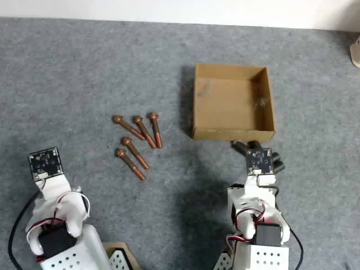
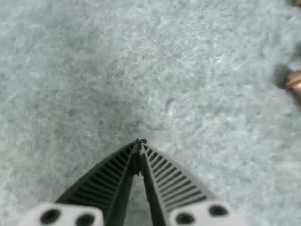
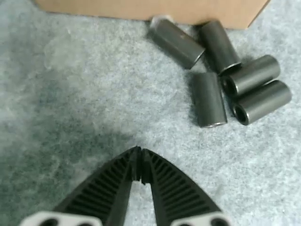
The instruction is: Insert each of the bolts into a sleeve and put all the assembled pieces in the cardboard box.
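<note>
Several copper-coloured bolts (image 1: 138, 138) lie loose on the grey carpet, left of an open cardboard box (image 1: 233, 134) whose inside holds nothing. Several dark metal sleeves (image 3: 221, 70) lie in a cluster on the carpet just in front of the box's near wall (image 3: 141, 9). My right gripper (image 3: 140, 162) is shut with nothing in it, a little short of the sleeves. Over bare carpet near the table's front left, my left gripper (image 2: 139, 153) is shut and holds nothing. Two bolts show at the edge of the left wrist view.
Grey carpet (image 1: 84, 73) covers the whole table. Both arm bases (image 1: 62, 247) sit at the front edge, the right one (image 1: 259, 247) below the box. A pale object (image 1: 355, 52) pokes in at the far right edge.
</note>
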Controlling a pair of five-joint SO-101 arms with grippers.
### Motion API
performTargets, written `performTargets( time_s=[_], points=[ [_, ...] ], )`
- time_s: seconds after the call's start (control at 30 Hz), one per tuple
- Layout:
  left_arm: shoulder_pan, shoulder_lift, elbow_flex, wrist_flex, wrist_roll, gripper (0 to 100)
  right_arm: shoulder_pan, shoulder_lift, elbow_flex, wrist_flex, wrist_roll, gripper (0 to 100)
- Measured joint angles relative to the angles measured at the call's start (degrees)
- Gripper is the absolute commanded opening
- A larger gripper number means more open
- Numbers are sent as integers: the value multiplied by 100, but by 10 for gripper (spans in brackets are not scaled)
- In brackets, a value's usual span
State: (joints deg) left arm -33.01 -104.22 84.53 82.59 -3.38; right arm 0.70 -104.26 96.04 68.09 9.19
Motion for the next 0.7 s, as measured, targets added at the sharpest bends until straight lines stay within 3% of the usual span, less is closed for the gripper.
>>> performTargets(
  time_s=[0.33,0.6,0.7],
  points=[
    [738,536,-193,18,1002,7,0,0,0,0,0,4],
    [1354,3429,-1477,-237,1345,7,0,0,0,0,0,4],
    [1776,4624,-1996,-492,2022,8,0,0,0,0,0,4]
  ],
)
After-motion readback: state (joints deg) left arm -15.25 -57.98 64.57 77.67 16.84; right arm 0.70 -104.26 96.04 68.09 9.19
